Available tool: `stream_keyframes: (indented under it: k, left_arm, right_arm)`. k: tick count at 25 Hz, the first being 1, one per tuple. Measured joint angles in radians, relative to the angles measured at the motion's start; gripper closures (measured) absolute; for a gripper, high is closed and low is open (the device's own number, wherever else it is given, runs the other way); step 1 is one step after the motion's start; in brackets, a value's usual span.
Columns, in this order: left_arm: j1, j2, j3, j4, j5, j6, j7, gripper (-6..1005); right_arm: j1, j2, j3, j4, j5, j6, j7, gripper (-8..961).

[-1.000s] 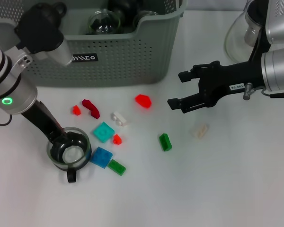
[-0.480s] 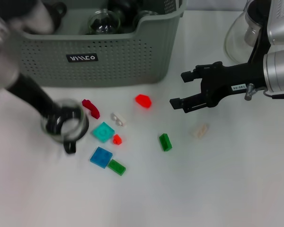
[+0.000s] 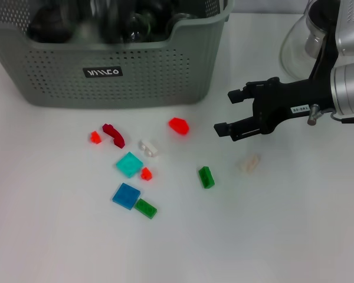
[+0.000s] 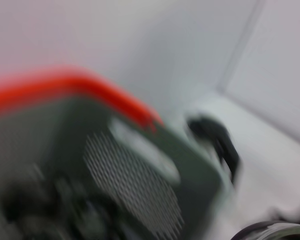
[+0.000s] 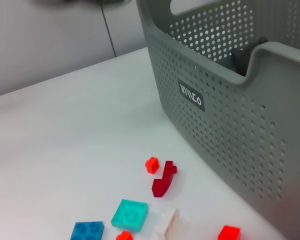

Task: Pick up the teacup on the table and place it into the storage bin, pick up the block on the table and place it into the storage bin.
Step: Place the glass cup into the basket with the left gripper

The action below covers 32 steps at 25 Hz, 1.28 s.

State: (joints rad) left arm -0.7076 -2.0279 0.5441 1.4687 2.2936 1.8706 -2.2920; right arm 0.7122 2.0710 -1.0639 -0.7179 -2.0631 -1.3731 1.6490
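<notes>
Several glass cups [image 3: 130, 26] (blurred), storage bin [image 3: 147, 76]

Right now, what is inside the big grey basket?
In the head view, the storage bin holds blurred glassware: rounded clear glass and dark shapes. The bin's front wall hides their lower parts, and the left gripper is not seen. The right gripper hangs open outside it.
</notes>
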Motion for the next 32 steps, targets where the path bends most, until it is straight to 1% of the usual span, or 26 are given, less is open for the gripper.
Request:
stream_keyframes:
  k: [2,3,4,6,9,12,14,18,21,23,26,28,32]
  left_arm:
    - [-0.022,0.027,0.012,-0.047,0.002,-0.111,-0.005,938]
    - [-0.046,0.046,0.038,-0.120,0.015,-0.233,-0.012,937]
    - [-0.046,0.046,0.038,-0.120,0.015,-0.233,-0.012,936]
    - [-0.074,0.063,0.075,-0.207,0.032,-0.349,-0.020,933]
    - [-0.116,0.073,0.157,-0.326,0.087,-0.517,-0.026,930]
    - [-0.162,0.069,0.247,-0.413,0.192,-0.664,-0.047,927]
    - [-0.196,0.062,0.286,-0.469,0.273,-0.743,-0.073,924]
    - [-0.252,0.049,0.306,-0.555,0.384,-0.820,-0.089,920]
    - [-0.281,0.029,0.316,-0.599,0.472,-0.865,-0.094,917]
    - [-0.290,0.013,0.343,-0.616,0.531,-0.894,-0.110,914]
    - [-0.295,0.002,0.395,-0.634,0.561,-0.920,-0.136,911]
    - [-0.297,0.003,0.421,-0.650,0.562,-0.926,-0.151,909]
    - [-0.297,0.006,0.434,-0.663,0.563,-0.927,-0.159,904]
  right_arm:
    - [0.002,-0.001,-0.002,0.000,0.000,0.000,0.000,4]
    - [0.004,-0.002,-0.003,0.000,0.000,0.000,0.000,4]
    - [0.004,-0.002,-0.003,0.000,0.000,0.000,0.000,5]
    - [0.006,-0.002,-0.006,0.001,0.000,0.000,0.000,5]
    - [0.008,-0.002,-0.006,0.002,-0.001,0.002,0.000,6]
    - [0.009,-0.002,-0.004,0.002,-0.002,0.004,0.001,7]
    - [0.010,-0.001,-0.003,0.002,-0.002,0.004,0.001,7]
    - [0.012,0.004,0.000,0.000,-0.002,0.004,0.001,8]
    - [0.013,0.006,0.000,0.000,-0.002,0.006,0.002,9]
    - [0.016,0.007,0.001,0.001,-0.002,0.006,0.003,10]
    - [0.018,0.007,0.001,0.002,-0.002,0.007,0.005,11]
    - [0.020,0.008,0.001,0.002,-0.002,0.007,0.006,11]
    - [0.021,0.008,-0.002,0.002,-0.002,0.007,0.012,12]
